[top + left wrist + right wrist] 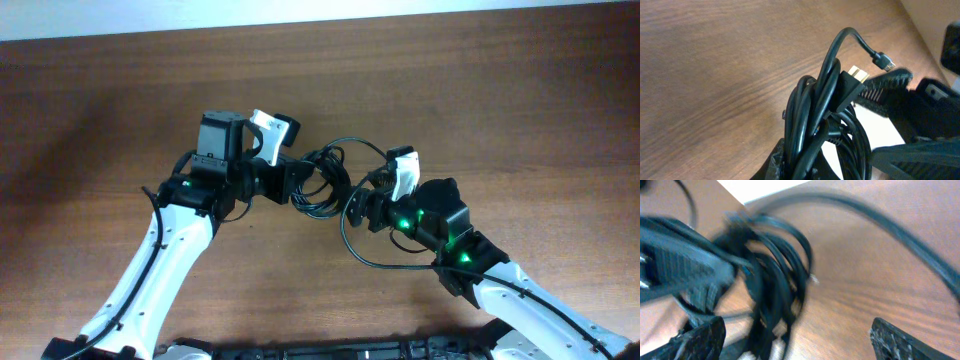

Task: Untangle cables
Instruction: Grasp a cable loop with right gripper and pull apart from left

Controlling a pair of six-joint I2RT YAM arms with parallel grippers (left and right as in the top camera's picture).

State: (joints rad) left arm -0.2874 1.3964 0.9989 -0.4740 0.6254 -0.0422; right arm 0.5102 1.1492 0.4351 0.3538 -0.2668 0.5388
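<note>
Two robot arms meet over the middle of a wooden table [100, 100], working at a snarl of black cables [322, 180]. The left gripper [296, 184] is clamped on the bundle and holds it up off the tabletop, its coils bunched at the fingertips. In the left wrist view a flat plug with brass-coloured prongs [856, 75] juts from the top of the knot, and one strand arches over it to end in a small connector [884, 61] pointing out to the side. The right gripper [358, 206] sits just beside the tangle on its far side, its jaws spread wide and gripping nothing. Its own camera shows both fingers [700, 340] well apart, with bare wood between them and the blurred coils just ahead. From overhead, the right arm's own cable sweeps out in a wide loop from its gripper and runs back along the arm, while one loose strand arcs over the top of the bundle toward the right wrist.
</note>
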